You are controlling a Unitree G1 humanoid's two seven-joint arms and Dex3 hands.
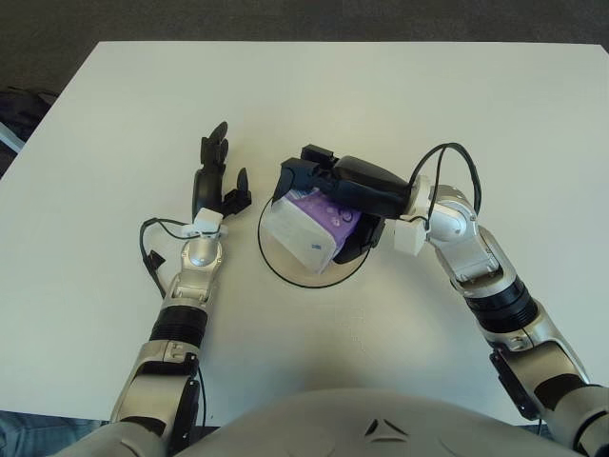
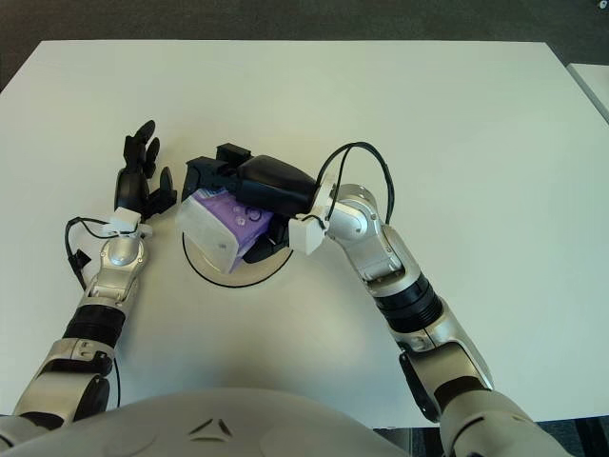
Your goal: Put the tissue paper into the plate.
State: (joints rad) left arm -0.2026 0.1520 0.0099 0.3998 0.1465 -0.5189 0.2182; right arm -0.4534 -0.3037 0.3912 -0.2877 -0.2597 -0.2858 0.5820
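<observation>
A white and purple tissue pack (image 1: pixel 309 227) is over the white plate (image 1: pixel 285 271), whose dark rim shows on the table. My right hand (image 1: pixel 328 186) is shut on the pack, fingers wrapped over its top and far side; whether the pack touches the plate I cannot tell. The pack also shows in the right eye view (image 2: pixel 221 225). My left hand (image 1: pixel 215 176) is open and empty, just left of the plate, fingers spread and pointing away from me.
The white table (image 1: pixel 457 114) stretches wide around the plate. A black cable (image 1: pixel 447 157) loops above my right wrist. A dark floor lies beyond the table's far edge.
</observation>
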